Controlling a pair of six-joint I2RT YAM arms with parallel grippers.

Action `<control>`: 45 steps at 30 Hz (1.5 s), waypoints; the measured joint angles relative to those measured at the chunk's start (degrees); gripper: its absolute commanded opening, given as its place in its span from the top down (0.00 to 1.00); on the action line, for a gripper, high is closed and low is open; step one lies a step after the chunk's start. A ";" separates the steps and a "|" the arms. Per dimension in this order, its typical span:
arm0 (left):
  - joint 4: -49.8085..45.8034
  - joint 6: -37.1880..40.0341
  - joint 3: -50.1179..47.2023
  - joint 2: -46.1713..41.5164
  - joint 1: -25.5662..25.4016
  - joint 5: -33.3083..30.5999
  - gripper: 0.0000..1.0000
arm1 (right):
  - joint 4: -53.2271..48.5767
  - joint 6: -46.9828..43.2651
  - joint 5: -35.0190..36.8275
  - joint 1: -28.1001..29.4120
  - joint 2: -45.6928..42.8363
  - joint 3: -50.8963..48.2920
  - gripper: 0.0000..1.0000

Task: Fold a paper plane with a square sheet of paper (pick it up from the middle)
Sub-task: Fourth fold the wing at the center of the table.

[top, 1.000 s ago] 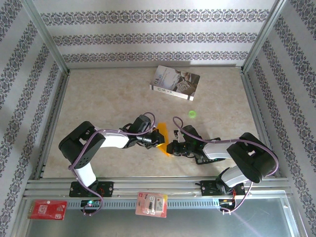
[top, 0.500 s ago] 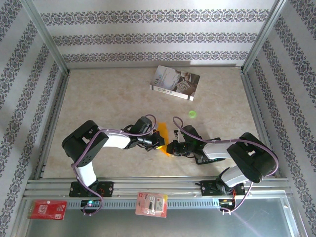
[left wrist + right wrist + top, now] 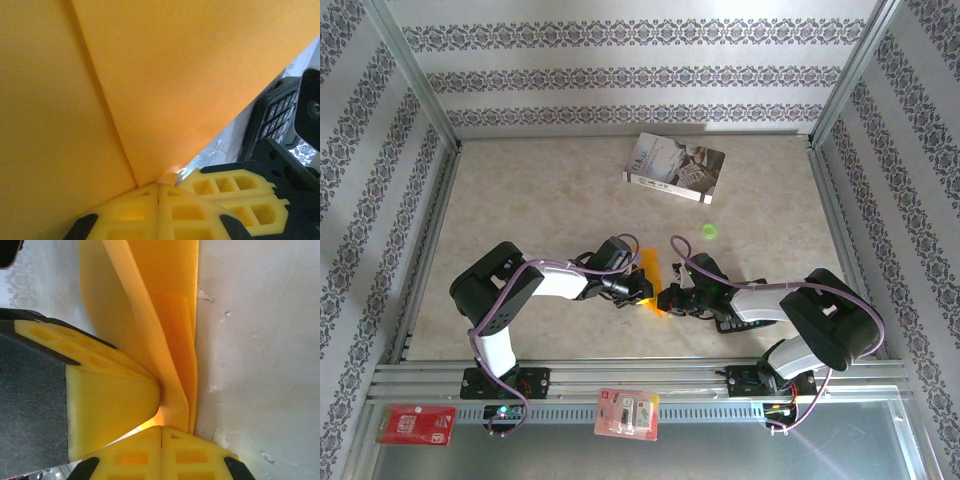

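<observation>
Both claws clamped on the folded orange-yellow paper sheet (image 3: pixel 651 266): left claw (image 3: pixel 638 288) pinches its 9 o'clock edge, right claw (image 3: pixel 668 298) its 5 o'clock corner. Paper sits on the tabletop (image 3: pixel 540 200), at 6 o'clock from the grey-white printed book (image 3: pixel 675 167), centre crease visible.

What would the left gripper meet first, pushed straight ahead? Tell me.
The folded orange paper sheet pinched in the left gripper itself; behind it, probably the right gripper, close alongside.
</observation>
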 measured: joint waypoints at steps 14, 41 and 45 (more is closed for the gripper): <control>-2.05 3.43 1.62 0.98 0.79 0.83 1.00 | -5.40 -0.07 0.79 0.13 0.26 2.67 1.00; -8.04 10.12 9.01 5.03 8.15 2.27 1.00 | -7.45 -0.70 1.40 0.50 0.46 3.78 1.00; -9.03 11.21 10.19 5.81 9.64 2.71 1.00 | -7.52 -1.18 1.40 0.50 0.46 3.82 1.00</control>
